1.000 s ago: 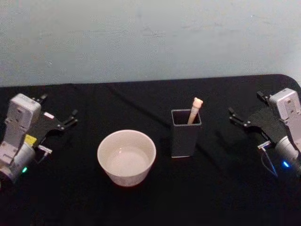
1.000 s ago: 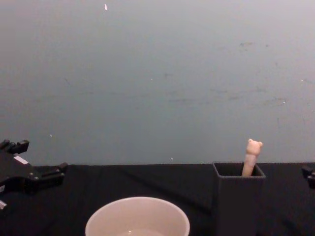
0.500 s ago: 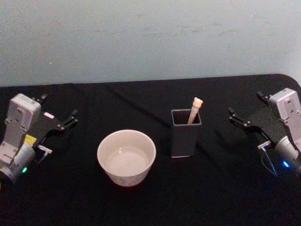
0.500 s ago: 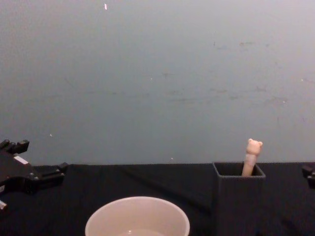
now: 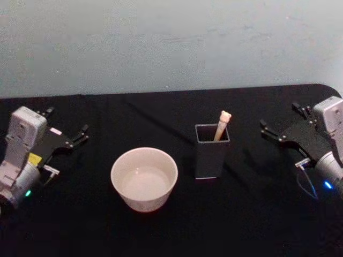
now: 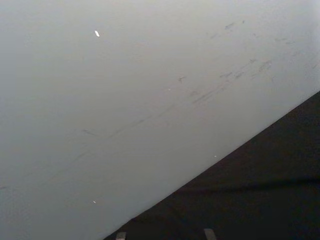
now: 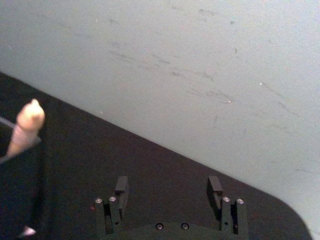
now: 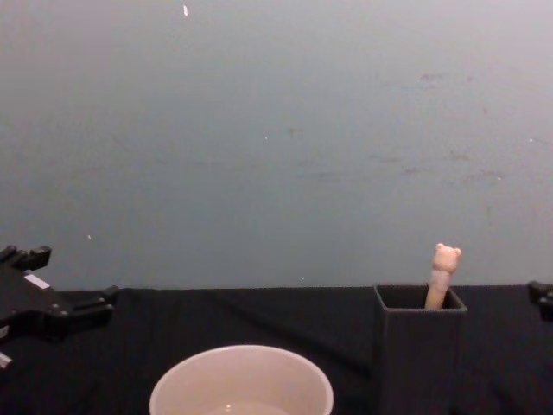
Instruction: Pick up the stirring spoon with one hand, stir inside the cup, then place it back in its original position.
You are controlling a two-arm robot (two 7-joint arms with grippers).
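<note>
Aligning the spread right pincer (image 5: 280, 122) with the stirring spoon (image 5: 221, 124), clamp its handle; left pincer (image 5: 65, 122) idles spread, far left.

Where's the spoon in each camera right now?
Head: right of centre, spoon standing in the holder.
Chest: lower right, handle poking from the holder.
Right wrist: picture's left edge, bear end up.
Left wrist: not in it.
Shared landmark: the dark holder, right of the cup.

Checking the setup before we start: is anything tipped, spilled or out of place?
Nothing stands out. The stirring spoon leans in the dark holder, the cup sits upright beside it, and the left gripper and right gripper are open at either side of the table.
</note>
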